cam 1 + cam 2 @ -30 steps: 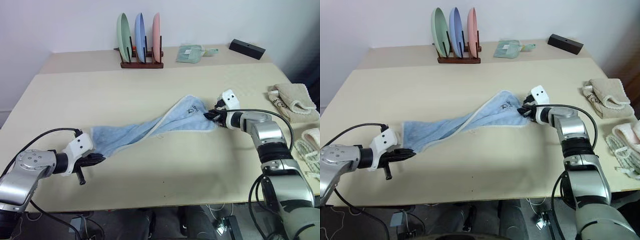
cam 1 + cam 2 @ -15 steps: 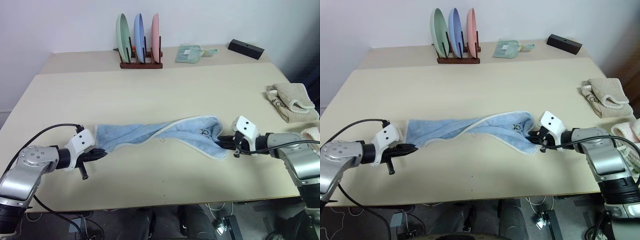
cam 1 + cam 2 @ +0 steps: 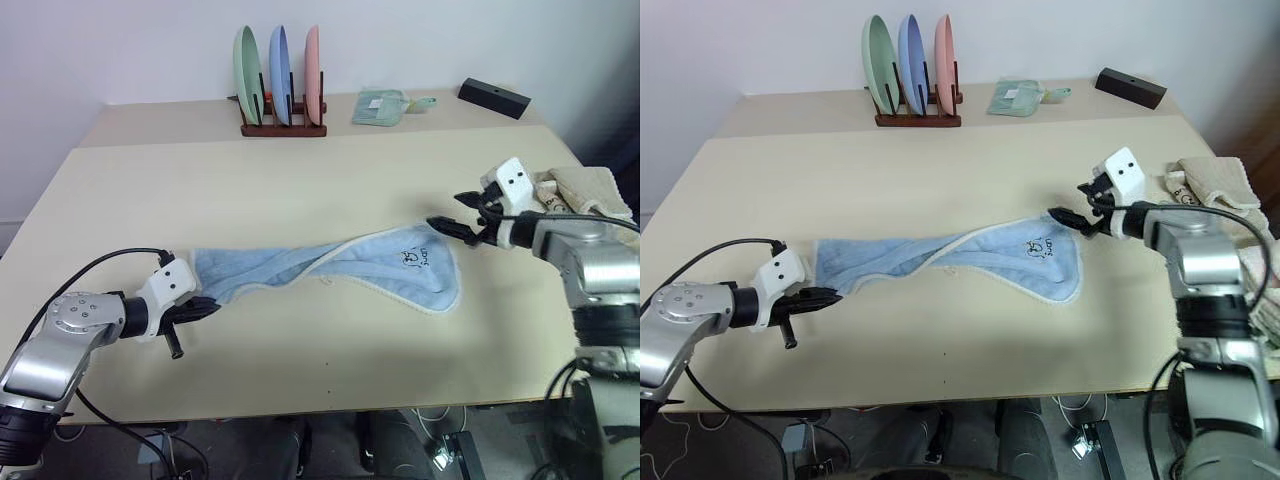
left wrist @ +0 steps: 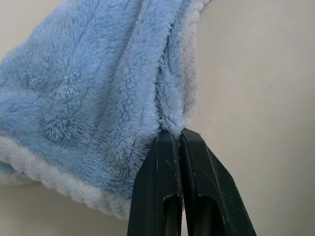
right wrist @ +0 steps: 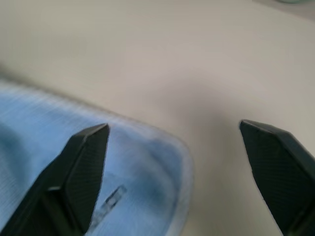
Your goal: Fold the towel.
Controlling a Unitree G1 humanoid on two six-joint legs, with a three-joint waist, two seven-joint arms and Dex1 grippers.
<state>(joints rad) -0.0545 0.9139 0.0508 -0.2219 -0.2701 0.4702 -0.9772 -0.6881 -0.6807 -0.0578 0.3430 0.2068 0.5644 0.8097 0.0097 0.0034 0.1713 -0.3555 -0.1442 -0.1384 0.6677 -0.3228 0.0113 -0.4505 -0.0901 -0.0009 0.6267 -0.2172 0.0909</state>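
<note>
Table (image 3: 300,180): left fingers (image 4: 174,147) pinch towel (image 3: 330,265); right fingers (image 5: 83,162) apart.

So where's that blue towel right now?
The towel lies stretched across the middle of the table. Its left end is pinched in the left gripper; its right end lies free just below the open right gripper.

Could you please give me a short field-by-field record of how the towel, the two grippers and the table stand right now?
towel: light blue towel, lying twisted lengthwise across the table, printed corner at the right end
left gripper: left gripper shut on the towel's left end
right gripper: right gripper open, raised above the towel's right corner, holding nothing
background: plate rack with three upright plates; mint-green dustpan; black box
right edge: beige towels
</note>
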